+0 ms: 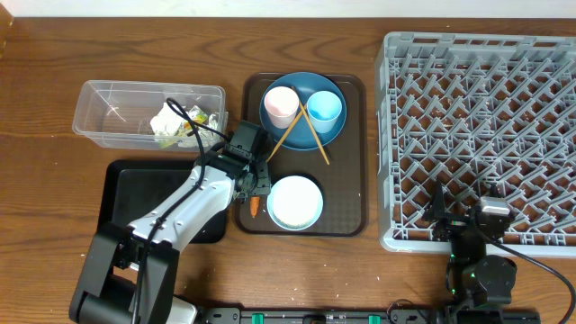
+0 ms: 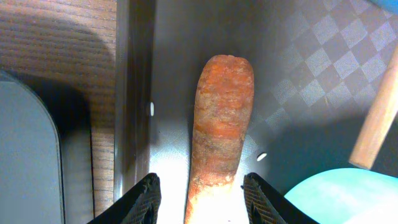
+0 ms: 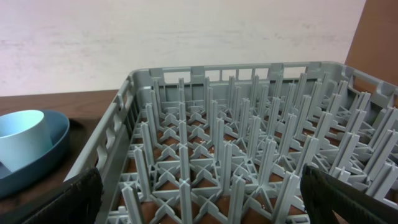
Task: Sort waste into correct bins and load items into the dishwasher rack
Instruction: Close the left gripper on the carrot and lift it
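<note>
A short orange carrot lies on the brown serving tray next to the pale bowl. My left gripper is open and straddles the carrot, with a gap on each side of it in the left wrist view. The clear box holds the white tissue and the yellow-green wrapper. The blue plate carries a pink cup, a light blue cup and the chopsticks. My right gripper is open and empty at the front edge of the grey rack.
The black tray lies on the table under my left arm. The brown serving tray sits between the bins and the rack. Two small white specks, like rice grains, lie on it near the carrot.
</note>
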